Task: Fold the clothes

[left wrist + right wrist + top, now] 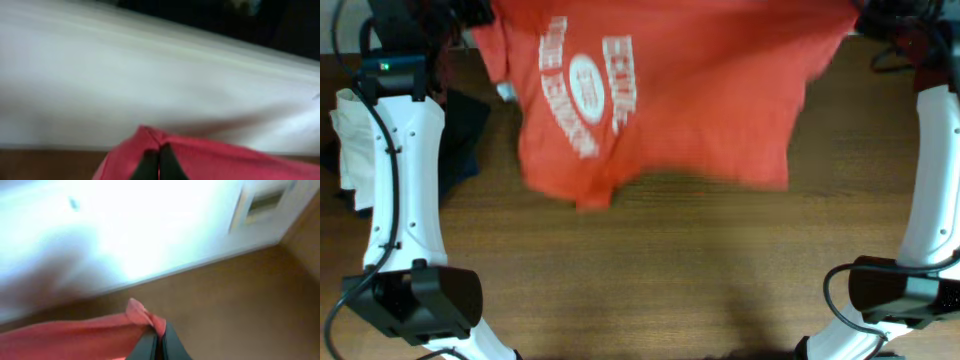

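The orange-red T-shirt [660, 100] spans the far side of the wooden table [670, 270]. Its long axis runs left to right between the arms, with the white lettering nearer the left one. The left gripper [159, 162] is pinched tight on a fold of red cloth, and the right gripper [160, 345] nips another edge the same way. The loose hem lies toward the table's middle, away from both grippers, so the coming move probably goes that way. A white folded garment [348, 150] and a dark garment [468, 135] lie beside the left arm.
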Robot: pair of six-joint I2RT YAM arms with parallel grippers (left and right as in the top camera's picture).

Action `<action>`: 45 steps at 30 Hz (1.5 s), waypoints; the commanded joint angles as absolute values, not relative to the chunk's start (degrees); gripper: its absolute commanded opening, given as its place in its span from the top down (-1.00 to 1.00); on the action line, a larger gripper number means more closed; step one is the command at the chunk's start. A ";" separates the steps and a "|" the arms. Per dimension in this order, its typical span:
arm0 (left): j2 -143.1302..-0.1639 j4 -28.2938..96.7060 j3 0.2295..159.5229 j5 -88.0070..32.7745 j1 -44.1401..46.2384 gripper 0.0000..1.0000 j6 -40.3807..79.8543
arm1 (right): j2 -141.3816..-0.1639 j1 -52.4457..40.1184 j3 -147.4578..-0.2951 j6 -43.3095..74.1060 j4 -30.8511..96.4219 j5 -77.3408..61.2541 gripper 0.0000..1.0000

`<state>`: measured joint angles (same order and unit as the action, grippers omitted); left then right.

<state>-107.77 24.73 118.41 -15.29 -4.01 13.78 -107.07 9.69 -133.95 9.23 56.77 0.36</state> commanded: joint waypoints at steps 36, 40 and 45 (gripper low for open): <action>-96.05 62.24 71.00 -27.20 1.32 0.99 8.51 | -103.96 22.39 -84.49 10.94 75.61 4.23 0.92; -101.16 50.39 71.00 -28.97 1.28 0.99 11.18 | -104.33 21.28 -84.47 10.94 68.05 4.05 0.91; -105.10 40.73 71.00 -25.41 0.69 1.00 16.47 | -105.21 21.28 -84.47 10.92 60.93 2.66 0.90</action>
